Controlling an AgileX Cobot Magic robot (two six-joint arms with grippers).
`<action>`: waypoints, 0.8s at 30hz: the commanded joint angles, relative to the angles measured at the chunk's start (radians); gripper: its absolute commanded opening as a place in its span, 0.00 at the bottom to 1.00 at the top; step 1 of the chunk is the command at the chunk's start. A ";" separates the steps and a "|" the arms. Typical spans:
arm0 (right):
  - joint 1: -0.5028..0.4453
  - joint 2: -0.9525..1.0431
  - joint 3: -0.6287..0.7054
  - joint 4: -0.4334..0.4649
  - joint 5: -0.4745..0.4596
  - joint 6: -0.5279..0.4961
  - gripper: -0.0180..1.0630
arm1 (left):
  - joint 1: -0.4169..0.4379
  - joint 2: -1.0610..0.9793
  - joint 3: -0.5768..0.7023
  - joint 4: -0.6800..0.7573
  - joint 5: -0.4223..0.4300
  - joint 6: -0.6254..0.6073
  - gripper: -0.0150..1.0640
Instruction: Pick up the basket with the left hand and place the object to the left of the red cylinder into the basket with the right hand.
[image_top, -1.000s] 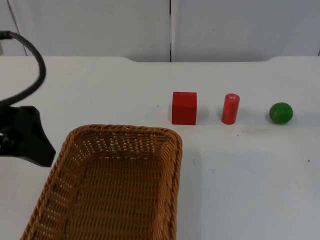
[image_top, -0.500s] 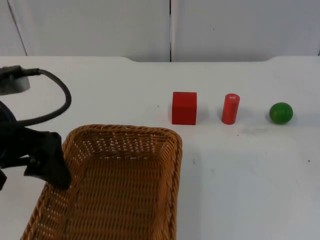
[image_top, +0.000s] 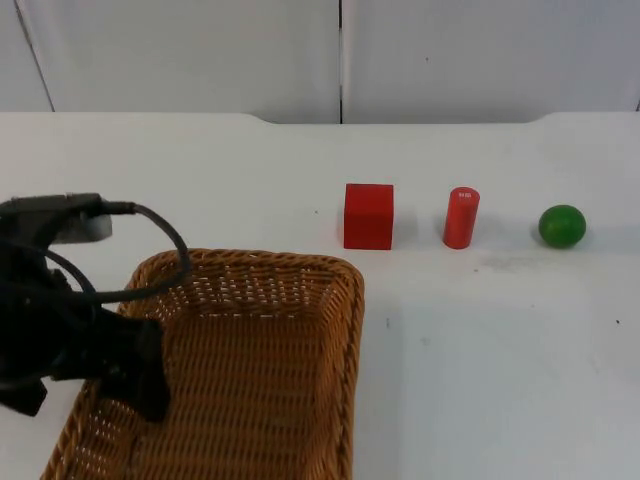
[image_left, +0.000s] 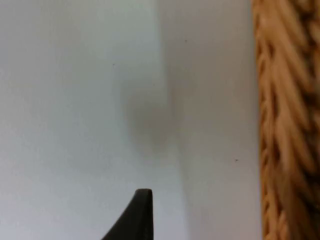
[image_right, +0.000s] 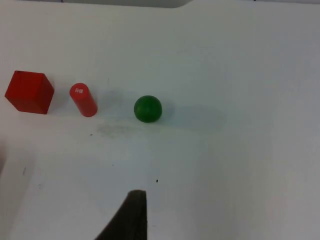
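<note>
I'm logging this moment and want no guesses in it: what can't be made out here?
- Left gripper, top view: at the basket's left rim; the arm's own body hides the jaws, so a grasp is unclear.
- Basket, top view: near end cut off by the picture's edge.
- Red cylinder: white mark on top too small to read.

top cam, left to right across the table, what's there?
Left end effector at the basket's left rim → basket → red cube → red cylinder → green ball.

One basket, one red cube, one red cylinder, one green ball.
</note>
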 joint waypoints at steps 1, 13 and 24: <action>-0.005 -0.005 -0.006 0.008 0.005 -0.004 0.99 | -0.007 0.016 -0.004 -0.007 -0.013 -0.006 0.99; -0.005 -0.005 -0.006 0.008 0.000 -0.004 0.99 | -0.008 0.062 -0.004 -0.014 -0.062 -0.006 0.99; -0.005 -0.005 -0.006 0.003 0.001 -0.004 0.99 | -0.009 0.062 0.000 -0.014 -0.093 -0.006 0.84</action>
